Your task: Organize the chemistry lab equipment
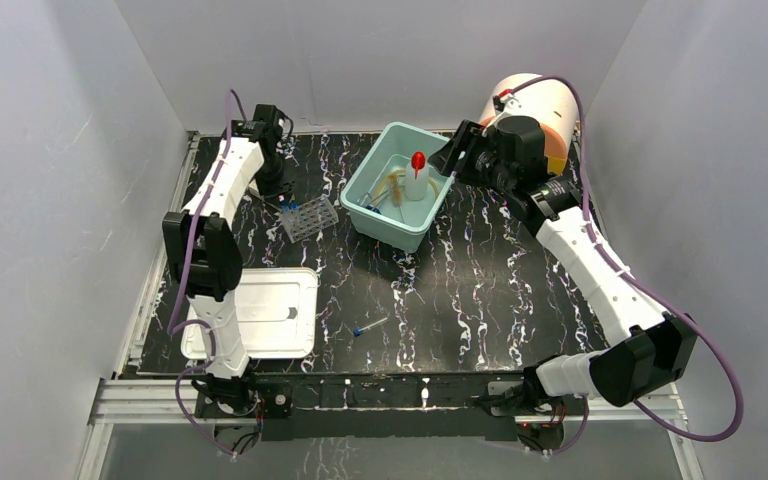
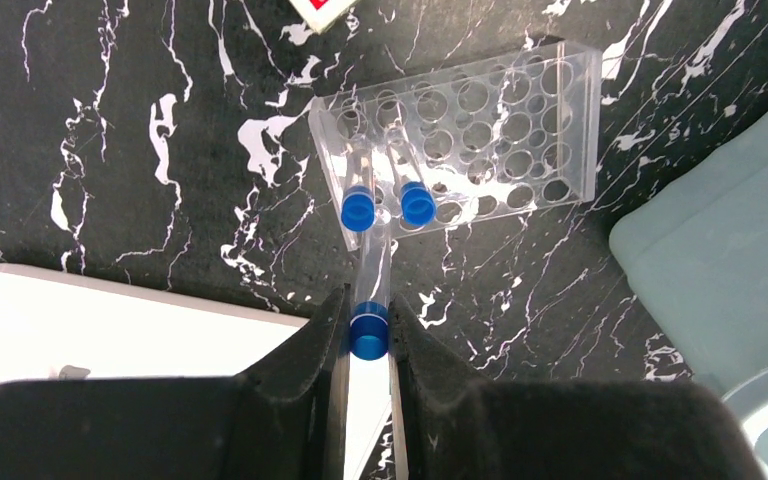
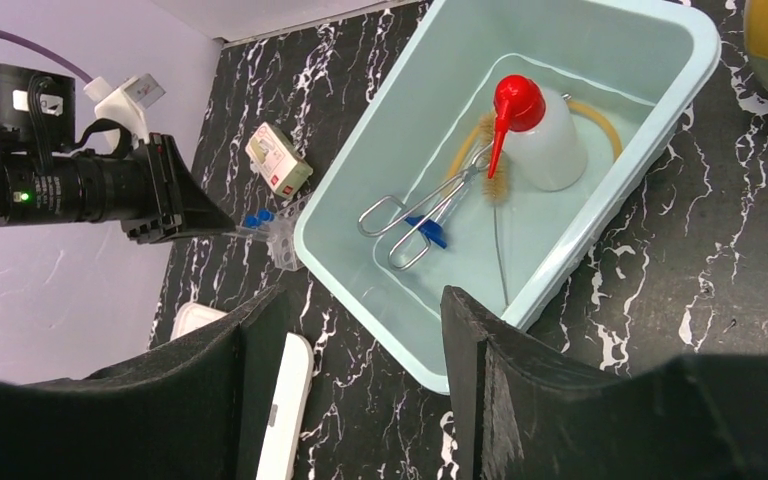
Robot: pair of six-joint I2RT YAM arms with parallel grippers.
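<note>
No text, number or brand can be read anywhere. The only printed thing is a small cream box (image 3: 278, 162) with a red patch on its face (a label of some kind, its marks too small and blurred to make out). It lies on the tabletop (image 3: 660, 300) near the tube rack (image 3: 282, 238), left of the pale bin (image 3: 615, 190).

Black white-veined table (image 1: 480, 290), teal bin (image 1: 392, 232), red nozzle (image 1: 418, 160) (blue tube caps (image 2: 358, 212)).
</note>
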